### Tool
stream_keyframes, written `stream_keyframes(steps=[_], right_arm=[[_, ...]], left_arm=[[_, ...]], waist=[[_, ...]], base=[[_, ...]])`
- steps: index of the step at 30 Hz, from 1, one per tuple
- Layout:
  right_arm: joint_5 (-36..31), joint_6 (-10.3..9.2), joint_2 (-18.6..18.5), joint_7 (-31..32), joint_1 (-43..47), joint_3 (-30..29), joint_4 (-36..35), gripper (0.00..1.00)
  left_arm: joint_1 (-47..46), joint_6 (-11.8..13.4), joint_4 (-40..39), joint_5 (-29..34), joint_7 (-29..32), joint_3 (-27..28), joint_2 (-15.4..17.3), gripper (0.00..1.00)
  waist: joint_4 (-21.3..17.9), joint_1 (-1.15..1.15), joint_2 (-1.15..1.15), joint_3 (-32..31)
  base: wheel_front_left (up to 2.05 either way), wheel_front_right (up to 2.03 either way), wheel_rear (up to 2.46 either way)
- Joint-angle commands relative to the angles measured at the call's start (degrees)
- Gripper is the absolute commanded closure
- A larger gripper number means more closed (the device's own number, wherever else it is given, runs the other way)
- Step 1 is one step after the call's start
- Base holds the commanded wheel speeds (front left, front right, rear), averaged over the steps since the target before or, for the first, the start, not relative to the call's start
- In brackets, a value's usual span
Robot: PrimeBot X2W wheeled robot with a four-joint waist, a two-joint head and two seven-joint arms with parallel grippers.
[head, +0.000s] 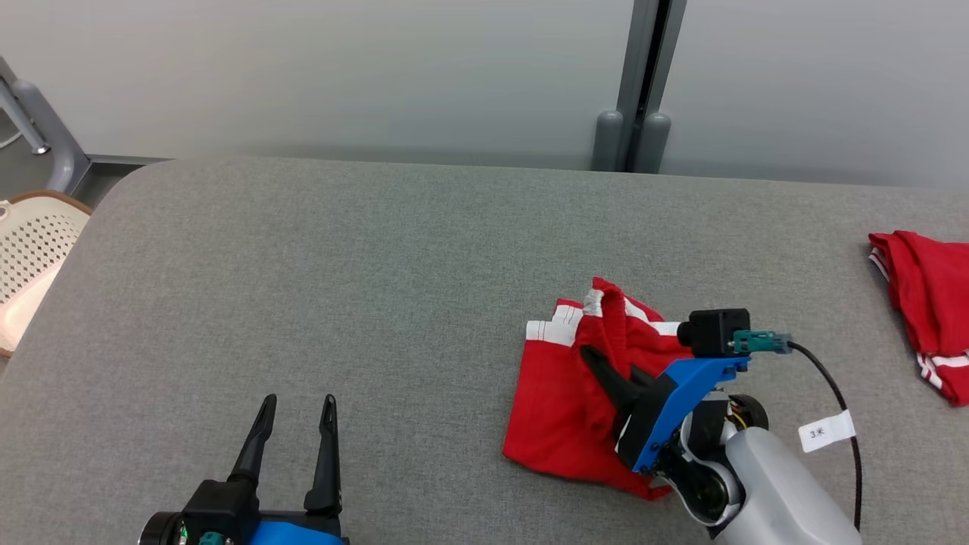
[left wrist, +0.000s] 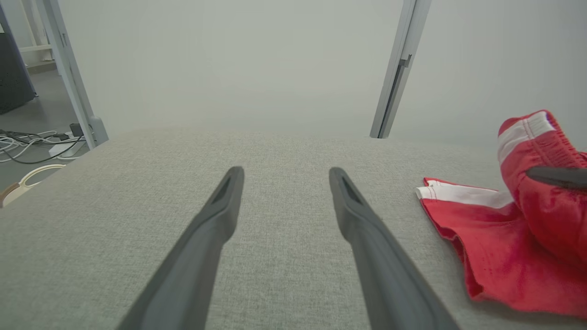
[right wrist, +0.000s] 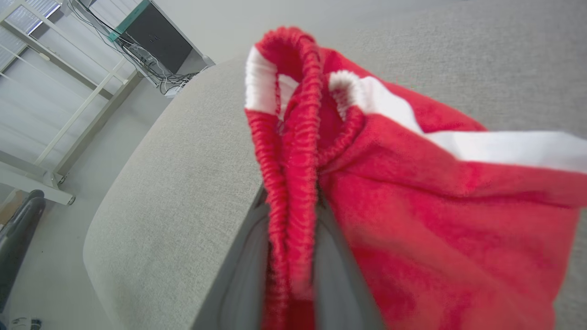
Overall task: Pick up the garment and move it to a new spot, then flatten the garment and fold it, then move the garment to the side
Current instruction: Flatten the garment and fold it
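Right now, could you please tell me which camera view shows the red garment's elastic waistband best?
The right wrist view: the ribbed waistband sits close up and centred, pinched in the right gripper. The head view shows it small, from above. The left wrist view catches it side-on at its right edge.

A red garment (head: 556, 412) with white bands and a ribbed elastic waistband is seen on the grey bench (head: 341, 265), at about 4 o'clock from the bench's middle in the head view. Its lower part is spread flat on the surface, with a white-banded hem pointed toward 10 o'clock. At the heap's 12 o'clock side the waistband is bunched and raised off the surface, pinched between the fingers of the right tool (head: 598, 363).
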Motion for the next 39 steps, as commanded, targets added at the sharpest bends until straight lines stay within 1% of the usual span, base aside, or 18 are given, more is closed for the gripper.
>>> stream_keyframes(steps=[1, 2, 4, 7, 11, 12, 14, 17, 21, 25, 27, 33, 39], right_arm=[[-0.40, 0.00, 0.06, -1.45, -1.23, 0.95, 1.88, 0.02], [0.18, 0.00, 0.03, -2.13, -1.57, 1.62, 3.12, 0.00], [1.75, 0.00, 0.04, -3.36, -2.13, 3.18, 4.83, 0.00], [2.46, 0.00, 0.04, -6.58, -2.80, 4.93, 5.67, 0.00], [-0.23, 0.00, -0.13, -12.15, -2.96, 4.45, 5.51, 0.00], [-0.23, 0.00, -0.13, -12.15, -2.96, 4.45, 5.51, 0.00], [-2.90, 0.00, -1.38, -15.32, -2.49, 3.89, 4.75, 0.00], [-5.10, 0.00, -3.03, -18.81, -0.24, 2.55, 2.92, 0.00], [-7.02, 0.00, -5.83, -22.21, 2.68, 0.08, -0.92, 0.00], [-8.74, 0.00, -7.88, -23.92, 6.40, -3.55, -5.27, 0.00], [-10.81, 0.00, -9.06, -24.67, 8.35, -5.25, -7.95, 0.00], [-15.17, 0.00, -8.70, -25.26, 15.18, -11.20, -16.13, 0.00], [-21.76, 0.00, -6.74, -24.29, 22.84, -15.04, -25.21, 0.00]], left_arm=[[-1.05, 0.10, 0.00, 0.07, -0.24, -0.02, -0.07, 0.00], [-1.14, 0.11, 0.03, 0.04, -0.24, -0.07, -0.09, 0.00], [-1.16, 0.22, 0.09, -0.07, -0.24, -0.02, -0.15, 0.00], [-0.68, 0.41, 0.03, -0.19, -0.24, 0.32, -0.19, 0.00], [0.44, 0.56, -0.04, -0.11, -0.24, 0.79, -0.19, 0.00], [0.44, 0.56, -0.04, -0.11, -0.24, 0.79, -0.19, 0.00], [0.81, 0.68, -0.24, -0.15, -0.24, 1.15, -0.18, 0.00], [1.52, 0.60, -0.60, 0.06, -0.23, 1.59, -0.11, 0.00], [2.40, 0.74, -1.26, 0.44, -0.24, 2.55, 0.27, 0.00], [3.06, 0.82, -2.03, 0.56, -0.24, 3.27, 0.64, 0.00], [3.28, 0.86, -2.34, 0.53, -0.24, 3.54, 0.82, 0.00], [3.95, 0.72, -2.99, 0.51, -0.23, 4.27, 1.41, 0.00], [4.21, 1.03, -3.39, 0.62, -0.24, 4.21, 1.93, 0.00]], waist=[[0.32, -0.01, 0.00, 0.43], [0.39, -0.01, 0.00, 0.50], [0.37, -0.01, 0.00, 0.47], [-0.43, -0.01, 0.00, -0.04], [-2.20, -0.01, 0.00, -1.36], [-2.20, -0.01, 0.00, -1.36], [-3.28, -0.01, 0.00, -2.18], [-4.93, -0.01, 0.00, -3.38], [-7.23, -0.01, 0.00, -4.43], [-8.97, -0.01, 0.00, -5.06], [-9.61, -0.01, 0.00, -5.35], [-10.56, -0.01, 0.00, -5.94], [-9.39, -0.01, 0.00, -6.65]], base=[[0.00, 0.00, 0.00], [0.00, 0.00, 0.00], [0.00, 0.00, 0.00], [0.00, 0.00, 0.00], [0.00, 0.00, 0.00], [0.00, 0.00, 0.00], [0.00, 0.00, 0.00], [0.00, 0.00, 0.00], [0.00, 0.00, 0.00], [0.00, 0.00, 0.00], [0.00, 0.00, 0.00], [0.00, 0.00, 0.00], [0.00, 0.00, 0.00]])
